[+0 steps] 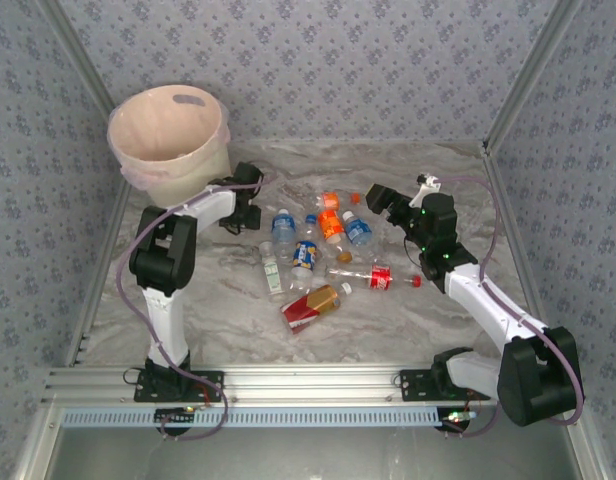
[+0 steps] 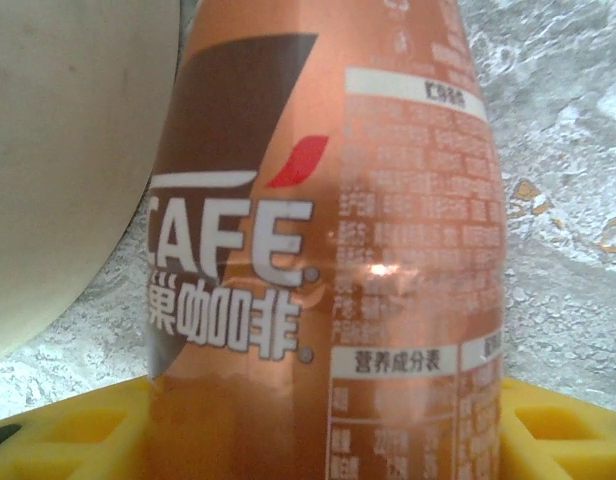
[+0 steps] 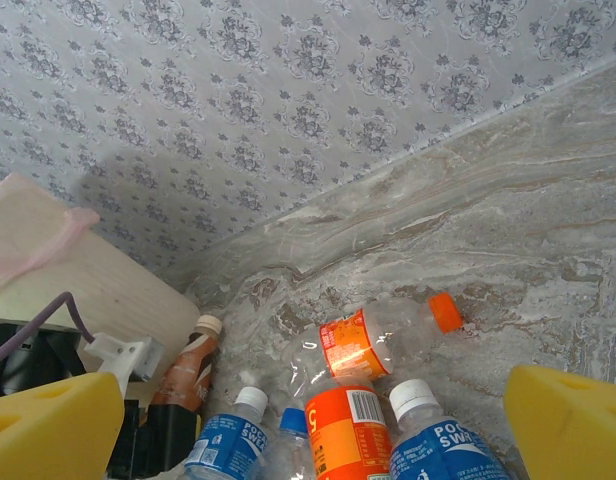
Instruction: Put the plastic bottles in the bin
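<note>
Clamps left pincer [image 2: 318, 432] low on brown coffee bottle [image 2: 328, 250]; holds right pincer [image 1: 381, 199] wide apart. Risks knocking the bottle loose against the bin [image 2: 68, 150] wall just beside when lifting.

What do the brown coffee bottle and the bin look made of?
The coffee bottle: probably plastic, wrapped in a glossy brown-orange label with a glare spot. The bin: apparently matte cream plastic, no glare, with a thin pinkish film liner.

Lab test booth: aluminium frame [image 1: 288, 385], patterned wall panels [image 1: 338, 60].
</note>
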